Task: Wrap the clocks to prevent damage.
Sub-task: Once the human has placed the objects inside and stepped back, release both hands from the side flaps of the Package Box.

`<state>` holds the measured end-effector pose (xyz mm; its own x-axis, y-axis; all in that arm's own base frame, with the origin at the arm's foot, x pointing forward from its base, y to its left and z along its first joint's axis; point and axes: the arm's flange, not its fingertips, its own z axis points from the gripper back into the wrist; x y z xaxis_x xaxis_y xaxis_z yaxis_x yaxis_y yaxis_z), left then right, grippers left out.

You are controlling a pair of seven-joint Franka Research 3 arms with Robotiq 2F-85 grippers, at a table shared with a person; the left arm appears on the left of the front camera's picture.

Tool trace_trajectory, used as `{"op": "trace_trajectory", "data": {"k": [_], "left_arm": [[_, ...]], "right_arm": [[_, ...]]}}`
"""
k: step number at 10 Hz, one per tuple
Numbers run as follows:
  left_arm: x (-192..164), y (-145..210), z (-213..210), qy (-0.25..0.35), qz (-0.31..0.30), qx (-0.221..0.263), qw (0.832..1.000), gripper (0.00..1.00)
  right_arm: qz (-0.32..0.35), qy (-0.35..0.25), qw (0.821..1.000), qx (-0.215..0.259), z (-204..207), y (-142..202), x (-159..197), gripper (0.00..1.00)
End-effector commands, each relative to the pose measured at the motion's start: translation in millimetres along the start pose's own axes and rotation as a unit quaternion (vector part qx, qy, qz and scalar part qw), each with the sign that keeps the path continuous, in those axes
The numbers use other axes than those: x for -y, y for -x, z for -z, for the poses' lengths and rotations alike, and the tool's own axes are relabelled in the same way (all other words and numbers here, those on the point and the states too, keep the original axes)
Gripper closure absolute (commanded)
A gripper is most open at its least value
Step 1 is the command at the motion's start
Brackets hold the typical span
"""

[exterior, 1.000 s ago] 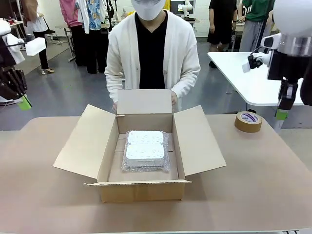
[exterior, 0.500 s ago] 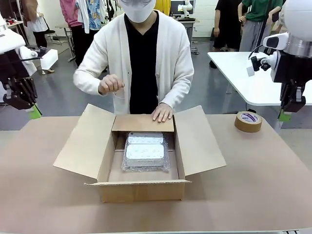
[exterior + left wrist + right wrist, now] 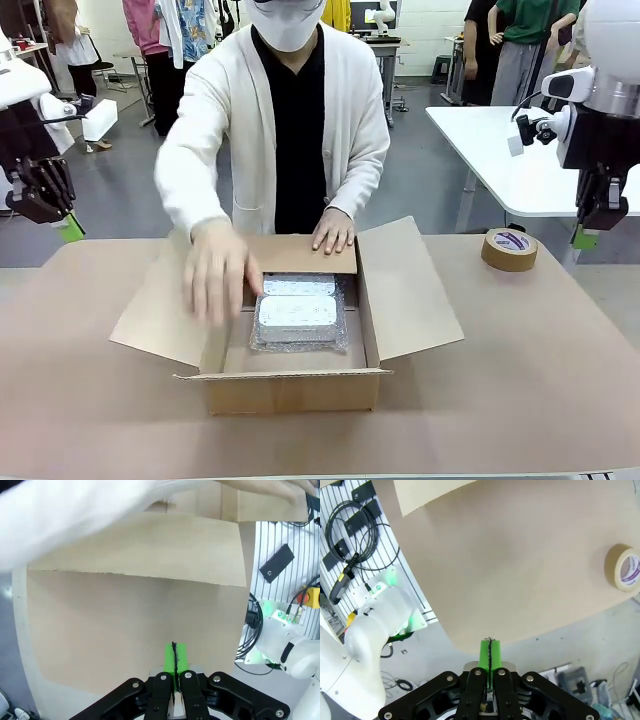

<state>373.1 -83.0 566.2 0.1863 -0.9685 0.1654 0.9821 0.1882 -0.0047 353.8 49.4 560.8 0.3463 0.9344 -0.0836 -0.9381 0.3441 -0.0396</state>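
Note:
Two white clocks [image 3: 297, 308] lie wrapped in clear bubble wrap inside an open cardboard box [image 3: 400, 300] at the table's middle. The person's one hand [image 3: 217, 272] reaches over the box's left side, blurred. The other hand [image 3: 333, 232] presses the far flap down. My left gripper [image 3: 68, 228] hangs shut high at the left edge, well clear of the box, its green pads pressed together [image 3: 174, 657]. At the right edge my right gripper [image 3: 583, 237] is shut too, above the table's corner, with nothing between its pads [image 3: 490, 653].
A roll of brown tape [image 3: 509, 249] lies on the table at the right, also seen as the roll [image 3: 624, 568] in the right wrist view. The box's side flaps [image 3: 160, 295] spread wide. A white table [image 3: 510, 160] stands behind.
The person folded the far flap down and holds it with one hand. Their other hand came from behind the box to its left side. Both arms stayed nearly still.

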Motion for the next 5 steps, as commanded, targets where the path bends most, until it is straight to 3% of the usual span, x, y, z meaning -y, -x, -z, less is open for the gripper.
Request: {"op": "trace_trajectory", "data": {"k": [1,5], "left_arm": [[4.6,0.8,1.3,0.004,0.005,0.005,1.000,1.00],[4.6,0.8,1.3,0.004,0.005,0.005,1.000,1.00]], "right_arm": [[0.007,-0.002,1.000,0.001,1.2,-0.1,0.6,0.99],[0.007,-0.002,1.000,0.001,1.2,-0.1,0.6,0.99]]}}
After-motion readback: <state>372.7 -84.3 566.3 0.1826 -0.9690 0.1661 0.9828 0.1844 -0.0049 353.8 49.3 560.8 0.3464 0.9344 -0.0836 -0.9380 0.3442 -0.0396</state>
